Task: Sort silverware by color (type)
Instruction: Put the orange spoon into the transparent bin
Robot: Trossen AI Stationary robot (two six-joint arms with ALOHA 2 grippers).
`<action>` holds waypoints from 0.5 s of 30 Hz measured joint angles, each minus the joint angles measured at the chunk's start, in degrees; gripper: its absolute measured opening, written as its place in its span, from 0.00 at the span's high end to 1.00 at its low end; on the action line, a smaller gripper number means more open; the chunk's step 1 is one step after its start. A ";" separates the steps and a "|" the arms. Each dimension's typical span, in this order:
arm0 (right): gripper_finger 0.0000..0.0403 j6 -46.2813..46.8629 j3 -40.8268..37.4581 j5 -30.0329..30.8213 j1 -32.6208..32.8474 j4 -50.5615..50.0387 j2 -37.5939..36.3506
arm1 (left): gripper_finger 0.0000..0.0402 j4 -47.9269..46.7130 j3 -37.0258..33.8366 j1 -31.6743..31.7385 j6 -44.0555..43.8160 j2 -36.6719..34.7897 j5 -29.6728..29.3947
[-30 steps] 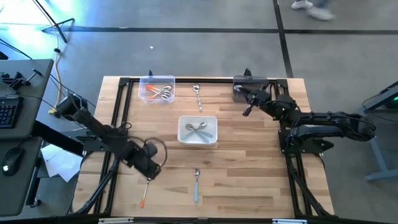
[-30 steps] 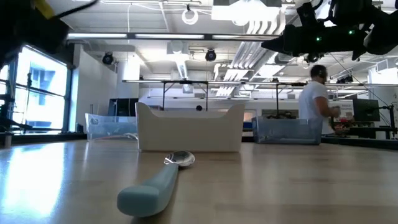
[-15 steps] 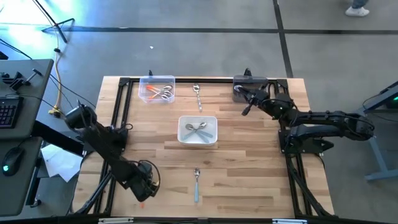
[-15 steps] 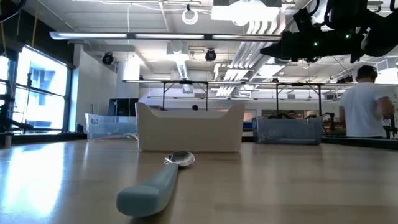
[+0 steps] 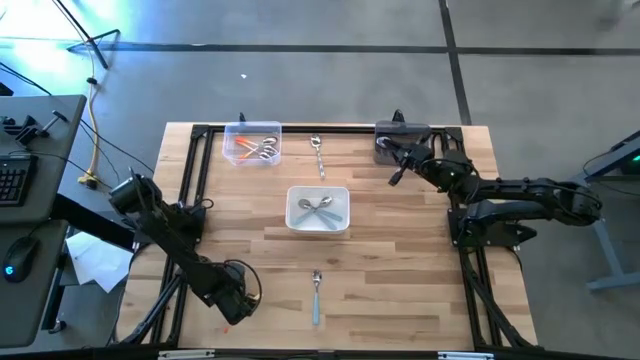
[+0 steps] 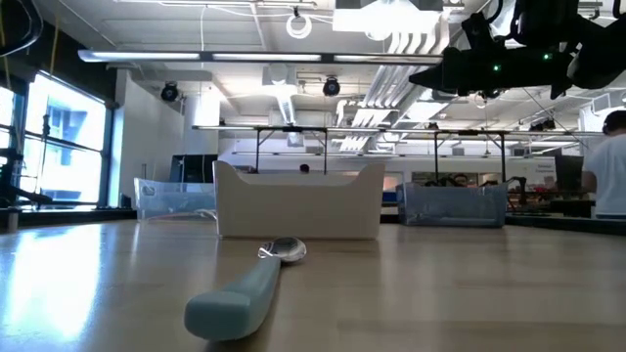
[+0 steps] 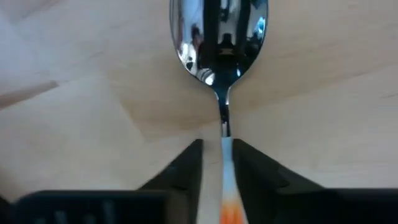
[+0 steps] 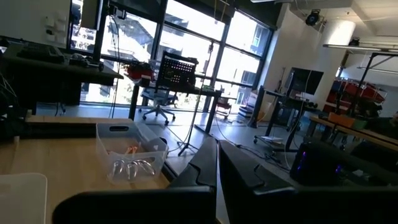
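Two arms over the desk (image 5: 400, 260). Left gripper (image 5: 232, 310) sits low at about 7 o'clock, close to the desk's near edge; in the wrist view its fingers (image 7: 186, 168) stand slightly apart on either side of the orange spoon (image 7: 221, 93), handle between them, bowl out ahead. Whether the jaws actually press the handle, cannot tell. From above the gripper hides nearly all of that spoon. Right gripper (image 5: 397, 178) hovers at about 2 o'clock near the dark bin (image 5: 392, 140), jaws together, holding nothing.

White bin (image 5: 318, 210) at centre, a few spoons inside. Clear bin (image 5: 252, 143) at 11 o'clock holds orange-handled spoons, count hard to make out. One silver spoon (image 5: 317, 153) lies loose at 12 o'clock between clear bin and dark bin. Blue spoon (image 5: 316, 297) lies at 6 o'clock, near the front edge, just right of the left gripper.

Open wood: wide bare strips at 3 and 9 o'clock, and between white bin and blue spoon.

Dark bin's contents hidden by the right arm. Low view: person (image 6: 608, 166) cut off at the picture edge.
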 joint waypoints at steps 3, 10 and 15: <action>1.00 0.00 0.00 0.02 0.00 -0.21 0.00 | 0.92 -2.30 -0.25 0.70 2.56 -0.94 -0.25; 1.00 0.00 0.00 0.04 0.00 -0.39 0.00 | 0.99 -5.74 -0.26 4.46 13.27 -5.24 -5.49; 1.00 0.45 0.00 0.01 0.00 -0.73 0.00 | 0.99 -5.25 -0.66 10.09 24.39 -9.56 -11.52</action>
